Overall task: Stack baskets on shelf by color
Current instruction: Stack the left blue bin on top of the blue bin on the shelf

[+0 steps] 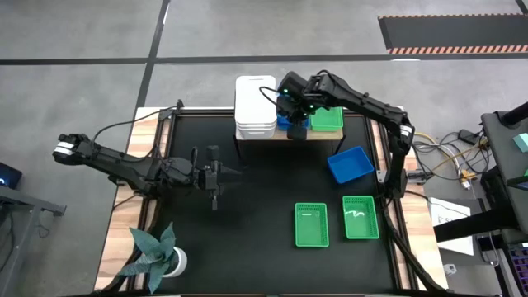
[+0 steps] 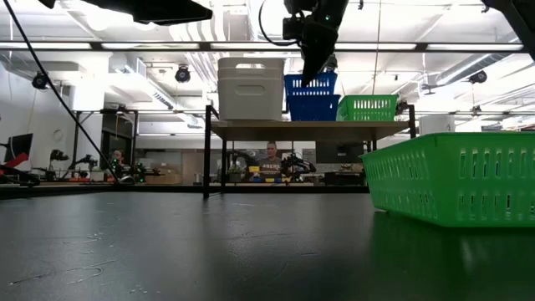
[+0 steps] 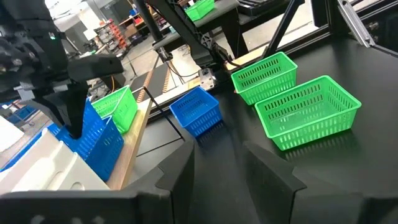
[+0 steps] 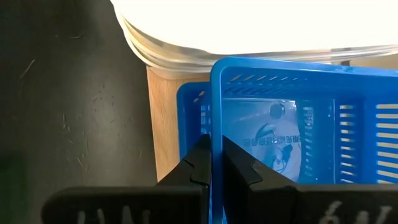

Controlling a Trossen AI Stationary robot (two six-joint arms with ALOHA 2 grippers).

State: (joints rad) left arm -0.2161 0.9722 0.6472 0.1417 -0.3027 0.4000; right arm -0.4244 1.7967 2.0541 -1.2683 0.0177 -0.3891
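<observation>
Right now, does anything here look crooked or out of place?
One thing: the top blue basket on the shelf sits tilted, not nested flat into the blue one below, because the right claw is shut on its rim. A loose blue basket lies askew on the table, unlike the two green ones.

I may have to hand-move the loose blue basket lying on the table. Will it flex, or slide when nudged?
The blue basket is probably light and a bit flexible: its walls are thin and slotted. It would likely slide rather than tip, being low and wide on the smooth black table.
</observation>
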